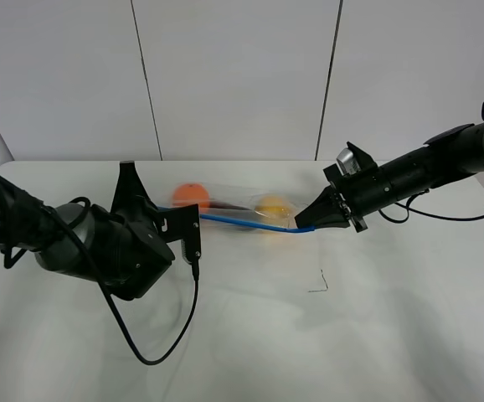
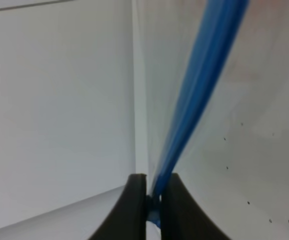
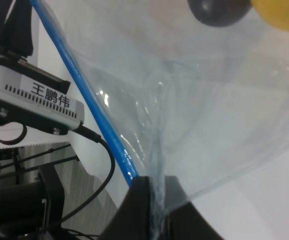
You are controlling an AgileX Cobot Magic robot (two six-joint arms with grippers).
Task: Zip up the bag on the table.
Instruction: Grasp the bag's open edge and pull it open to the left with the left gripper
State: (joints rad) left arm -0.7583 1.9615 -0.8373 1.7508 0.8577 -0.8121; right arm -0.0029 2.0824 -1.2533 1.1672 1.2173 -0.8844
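Our left end effector [image 2: 153,192] is pinching shut on the blue zip strip [image 1: 250,223] of the bag [image 1: 234,197], with the strip running out from between its jaws. We are clamping our right end effector [image 3: 154,192] shut on the clear film at the bag's right corner, just beside the end of that strip.

We are holding the bag stretched between the two, over the far middle of the white tabletop [image 1: 351,327]. The strip is running taut from left to right along the bag's near edge. We cannot tell whether the bag's body is resting on the tabletop or hanging just above it.

We judge the two grips are sharing the work. The right one is anchoring the corner so the bag cannot slide. The left one is squeezing the strip's two halves together, so a pull along a straight, tight strip would press it closed. How much of the strip is sealed already is not visible to us.

Inside the bag we are carrying an orange [image 1: 191,194] at the left end, a dark eggplant [image 1: 225,204] in the middle and a yellow pear [image 1: 271,206] towards the right. All three are sitting on the far side of the strip.
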